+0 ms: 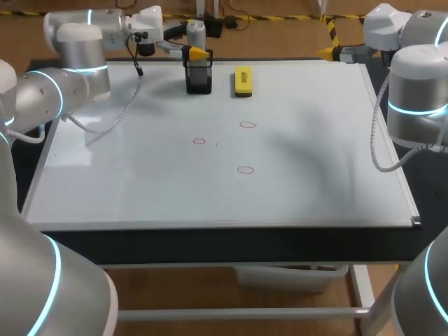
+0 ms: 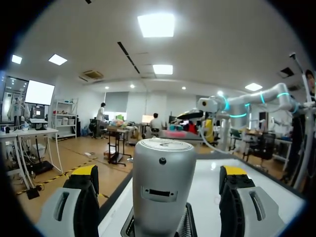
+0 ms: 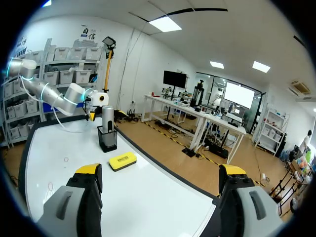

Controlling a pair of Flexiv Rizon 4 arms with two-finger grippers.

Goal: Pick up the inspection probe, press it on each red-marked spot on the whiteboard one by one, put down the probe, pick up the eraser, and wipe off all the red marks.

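Glossy smooth whiteboard [image 1: 315,175], satin metallic probe [image 2: 163,182], matt yellow plastic eraser [image 1: 243,80], black metal mesh holder [image 1: 199,80]

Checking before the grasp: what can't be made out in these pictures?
Probe tip: hidden inside the holder in every view.
The holder itself: mostly cut off by the left wrist view's edge.
Red marks: too small in the right wrist view to count; only faint ones show in the left wrist view.
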